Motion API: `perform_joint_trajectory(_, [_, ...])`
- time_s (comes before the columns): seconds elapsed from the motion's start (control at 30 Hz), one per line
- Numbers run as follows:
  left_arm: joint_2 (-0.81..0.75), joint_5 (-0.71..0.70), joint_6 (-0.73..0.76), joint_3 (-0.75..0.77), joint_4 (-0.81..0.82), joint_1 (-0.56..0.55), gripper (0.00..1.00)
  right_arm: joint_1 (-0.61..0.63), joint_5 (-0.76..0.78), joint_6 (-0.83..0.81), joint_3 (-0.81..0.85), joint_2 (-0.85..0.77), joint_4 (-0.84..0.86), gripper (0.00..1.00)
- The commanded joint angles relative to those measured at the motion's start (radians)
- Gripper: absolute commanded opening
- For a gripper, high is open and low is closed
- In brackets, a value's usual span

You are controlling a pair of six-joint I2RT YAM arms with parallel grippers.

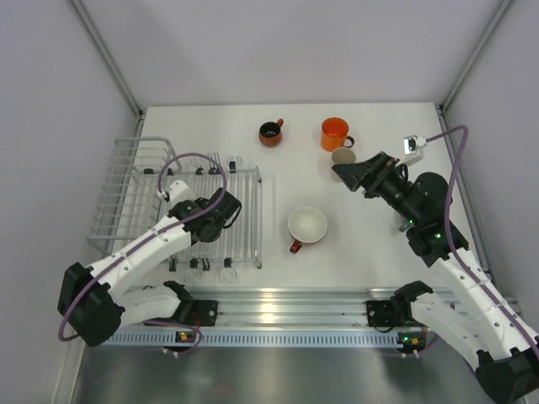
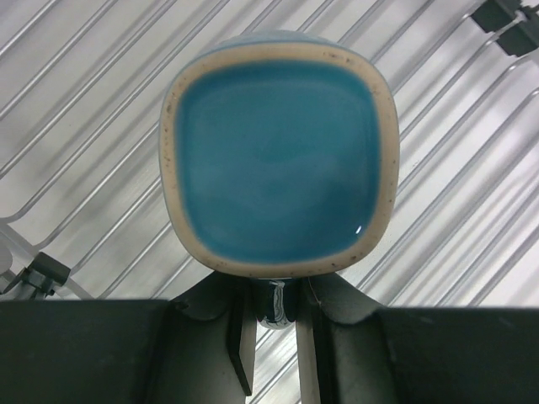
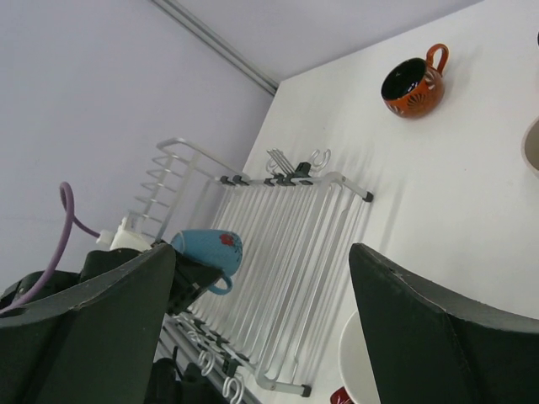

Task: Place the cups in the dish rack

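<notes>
My left gripper [image 1: 227, 207] is shut on the handle of the grey-blue mug [image 2: 278, 156] and holds it over the low slatted section of the white dish rack [image 1: 247, 220]. The right wrist view shows this mug [image 3: 209, 250] lying on its side above the slats [image 3: 295, 244]. My right gripper [image 1: 347, 173] is open and empty, high above the table. The orange mug [image 1: 335, 133] and the small dark red mug [image 1: 270, 133] stand at the back. The wide red mug with white inside [image 1: 307, 225] stands in the middle.
The rack's taller basket section [image 1: 126, 189] is at the far left and holds nothing. Prongs and hooks [image 1: 221, 160] line the slatted section's far and near ends. Frame posts stand at the table's back corners.
</notes>
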Motion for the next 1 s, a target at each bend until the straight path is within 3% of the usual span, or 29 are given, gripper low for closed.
perform_joint_trajectory(0.0, [0.013, -0.051, -0.106, -0.010, -0.044, 0.002, 0.00, 0.012, 0.017, -0.032, 0.056, -0.003, 0.005, 0.85])
perform_joint_trajectory(0.27, [-0.012, -0.019, -0.226, -0.101, -0.070, 0.011, 0.00, 0.012, 0.020, -0.035, 0.054, -0.005, 0.003, 0.85])
perform_joint_trajectory(0.57, [-0.009, -0.018, -0.252, -0.127, -0.086, 0.044, 0.00, 0.012, 0.024, -0.043, 0.051, -0.012, -0.011, 0.85])
perform_joint_trajectory(0.63, [-0.009, -0.018, -0.252, -0.128, -0.087, 0.050, 0.11, 0.012, 0.027, -0.046, 0.051, -0.017, -0.014, 0.85])
perform_joint_trajectory(0.73, [-0.016, -0.021, -0.267, -0.131, -0.104, 0.059, 0.17, 0.012, 0.032, -0.051, 0.051, -0.020, -0.021, 0.85])
perform_joint_trajectory(0.97, [-0.021, -0.028, -0.266, -0.119, -0.106, 0.059, 0.43, 0.010, 0.033, -0.054, 0.050, -0.022, -0.025, 0.85])
